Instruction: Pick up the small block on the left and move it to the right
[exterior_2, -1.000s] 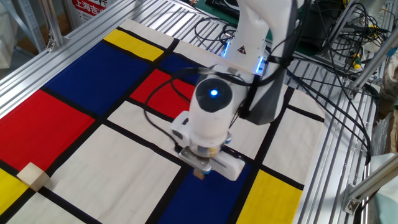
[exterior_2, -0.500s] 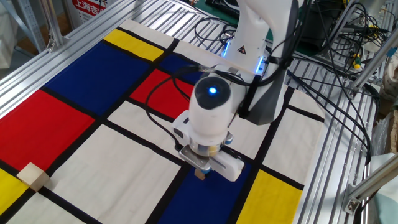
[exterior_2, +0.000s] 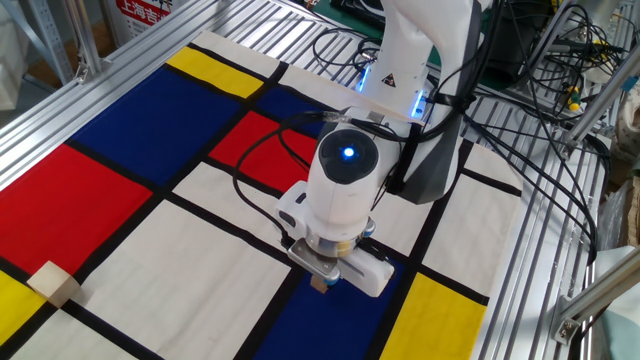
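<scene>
**Small block held under the gripper, over the blue panel**

The white Franka arm reaches down over a table covered by a cloth printed in red, blue, yellow and white rectangles split by black lines. Its wrist shows a round blue light on top. Below the wrist, the gripper points down at the edge of a dark blue panel, near a black dividing line. A tiny light-brown piece, the small block, pokes out from under the gripper body, pinched between the fingers, which are mostly hidden by the hand from this angle. Whether the block touches the cloth or hangs just above it cannot be told.

The larger, paler wooden block sits at the far lower-left of the cloth, on a crossing of black lines beside a yellow patch, well apart from the gripper.

A triangular warning sticker marks the arm's base link; its symbol is too small to read. A red-and-white sign at the top left carries characters too cropped to make out. Black cables trail over the slatted metal frame on the right
</scene>
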